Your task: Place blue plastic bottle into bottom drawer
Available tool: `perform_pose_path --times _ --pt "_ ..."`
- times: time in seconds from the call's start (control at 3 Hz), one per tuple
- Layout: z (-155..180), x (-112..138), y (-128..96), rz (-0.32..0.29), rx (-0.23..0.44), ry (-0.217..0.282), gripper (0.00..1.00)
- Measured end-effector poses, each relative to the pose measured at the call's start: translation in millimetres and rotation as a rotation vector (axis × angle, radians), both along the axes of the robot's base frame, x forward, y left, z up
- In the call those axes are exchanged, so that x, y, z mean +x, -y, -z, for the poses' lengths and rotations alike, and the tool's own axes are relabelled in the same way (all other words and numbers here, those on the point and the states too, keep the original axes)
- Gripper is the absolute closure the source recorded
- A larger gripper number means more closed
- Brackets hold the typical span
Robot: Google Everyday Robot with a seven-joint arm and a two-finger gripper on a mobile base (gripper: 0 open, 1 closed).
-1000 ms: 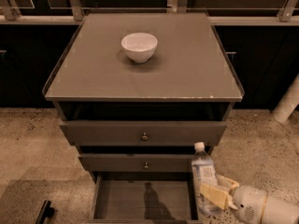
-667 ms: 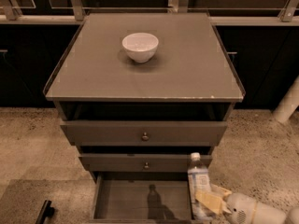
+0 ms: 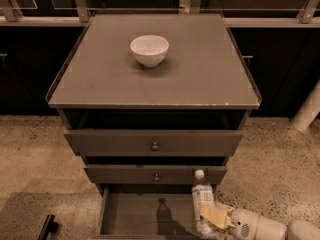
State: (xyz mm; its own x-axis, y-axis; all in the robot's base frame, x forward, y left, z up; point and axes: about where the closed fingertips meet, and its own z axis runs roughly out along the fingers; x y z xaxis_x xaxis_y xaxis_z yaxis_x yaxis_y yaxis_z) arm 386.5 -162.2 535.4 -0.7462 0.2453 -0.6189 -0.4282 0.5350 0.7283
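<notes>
The blue plastic bottle (image 3: 202, 200) is clear and pale blue with a white cap, held upright with its cap up. My gripper (image 3: 214, 217) comes in from the lower right and is shut on the bottle's lower part. The bottle hangs over the right side of the open bottom drawer (image 3: 140, 213), a deep grey-brown tray pulled out below the two upper drawers. The bottle's base is blurred near the picture's bottom edge, so I cannot tell whether it touches the drawer floor. Its shadow falls on the drawer floor.
A white bowl (image 3: 149, 50) stands on the cabinet top (image 3: 200, 79). Two upper drawers with small round knobs (image 3: 155, 146) are slightly ajar. Speckled floor lies on both sides. A white post (image 3: 307, 111) stands at the right; a dark object (image 3: 47, 227) lies at lower left.
My gripper has moved left and down with the bottle, bringing it further over and into the open bottom drawer. The view has not shifted.
</notes>
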Motion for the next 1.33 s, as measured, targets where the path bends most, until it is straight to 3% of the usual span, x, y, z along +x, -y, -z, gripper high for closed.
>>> perform_pose_path --times 0.33,0.67,1.33 --pt "31 2 12 0.032 0.072 -0.043 1.00" --pt "87 13 28 0.073 0.180 -0.140 1.00" --pt "168 46 36 0.094 0.278 -0.286 1.00"
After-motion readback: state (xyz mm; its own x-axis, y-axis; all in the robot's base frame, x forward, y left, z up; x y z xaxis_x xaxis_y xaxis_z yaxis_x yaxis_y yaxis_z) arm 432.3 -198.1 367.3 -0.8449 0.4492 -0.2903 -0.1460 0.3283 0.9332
